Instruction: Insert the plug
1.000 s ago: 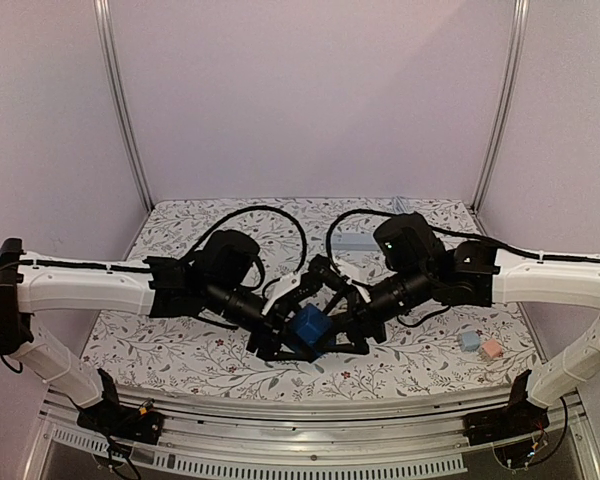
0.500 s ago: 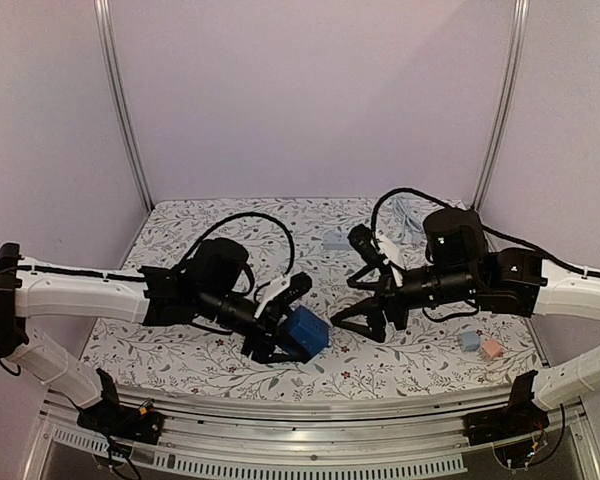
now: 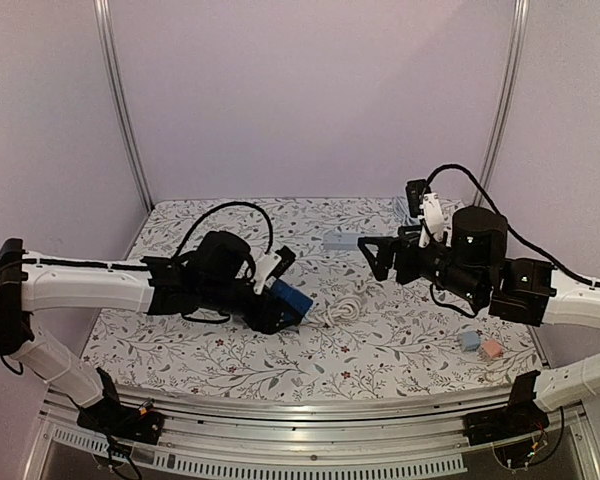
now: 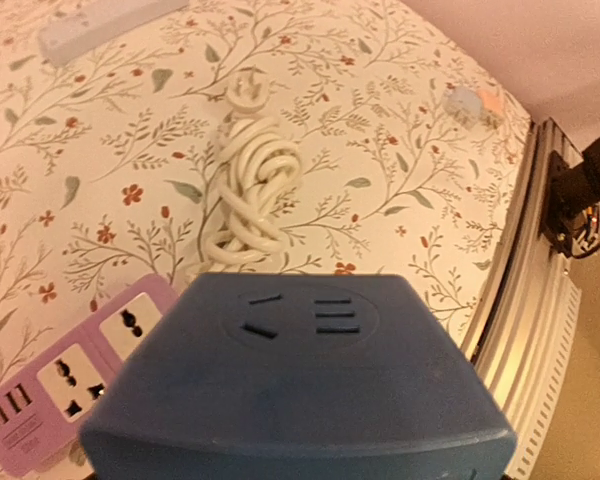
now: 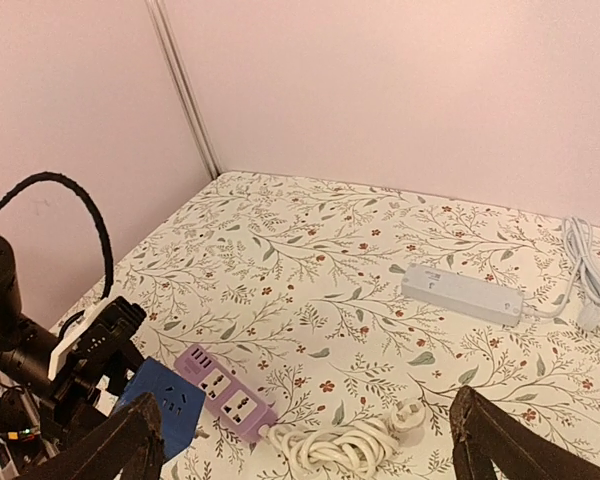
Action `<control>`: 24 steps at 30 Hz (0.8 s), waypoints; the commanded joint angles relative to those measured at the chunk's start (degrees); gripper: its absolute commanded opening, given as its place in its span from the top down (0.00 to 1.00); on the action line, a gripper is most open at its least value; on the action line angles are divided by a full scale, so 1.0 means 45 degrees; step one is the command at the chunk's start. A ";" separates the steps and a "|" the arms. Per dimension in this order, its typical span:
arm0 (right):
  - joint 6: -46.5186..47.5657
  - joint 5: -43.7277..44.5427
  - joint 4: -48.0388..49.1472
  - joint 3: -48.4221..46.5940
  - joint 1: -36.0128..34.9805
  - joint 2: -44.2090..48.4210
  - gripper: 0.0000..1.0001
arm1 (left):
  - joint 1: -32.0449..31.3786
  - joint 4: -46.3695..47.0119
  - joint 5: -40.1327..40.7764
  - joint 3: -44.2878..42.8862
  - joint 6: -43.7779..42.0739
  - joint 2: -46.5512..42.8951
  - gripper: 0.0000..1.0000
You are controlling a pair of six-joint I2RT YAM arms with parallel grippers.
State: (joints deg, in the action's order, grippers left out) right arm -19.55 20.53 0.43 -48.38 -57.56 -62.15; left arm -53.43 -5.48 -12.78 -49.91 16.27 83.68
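Contact up close: your left gripper (image 3: pixel 277 292) is clamped on the blue socket cube (image 4: pixel 300 390). Just past it lies the purple strip (image 4: pixel 70 380), then its coiled white cord (image 4: pixel 250 195), plug (image 4: pixel 248 92) at the far end on the table (image 4: pixel 400 130). Farther off, your right gripper (image 5: pixel 305 420) gapes wide, empty.

No legible text, brand or number in any view. Purple power strip (image 4: pixel 65 385): tiny print beside USB ports, too small to read. White power strip (image 5: pixel 462 292) on desk: small dark marking near one end, unreadable at this size.
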 commanded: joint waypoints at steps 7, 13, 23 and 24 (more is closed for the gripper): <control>-0.1307 0.2005 0.0563 0.0058 0.0067 -0.1400 0.01 | 0.0096 -0.3509 0.4797 -0.1598 0.1954 0.0481 1.00; -0.1747 0.2001 0.0940 0.0764 0.0074 -0.1395 0.01 | 0.0077 -0.4841 0.5822 -0.2167 0.2515 0.0526 1.00; -0.4111 0.2512 0.0807 0.1318 0.0117 -0.0976 0.01 | 0.0076 -0.7060 0.7210 -0.3332 0.2758 0.1237 1.00; -0.4500 0.2389 0.0714 0.1230 0.0101 -0.1077 0.01 | 0.0084 -0.7103 0.7177 -0.3400 0.2776 0.1320 1.00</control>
State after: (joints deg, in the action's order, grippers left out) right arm -31.88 31.18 3.49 -44.05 -57.30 -67.05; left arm -53.43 -33.08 16.56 -62.96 27.94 87.74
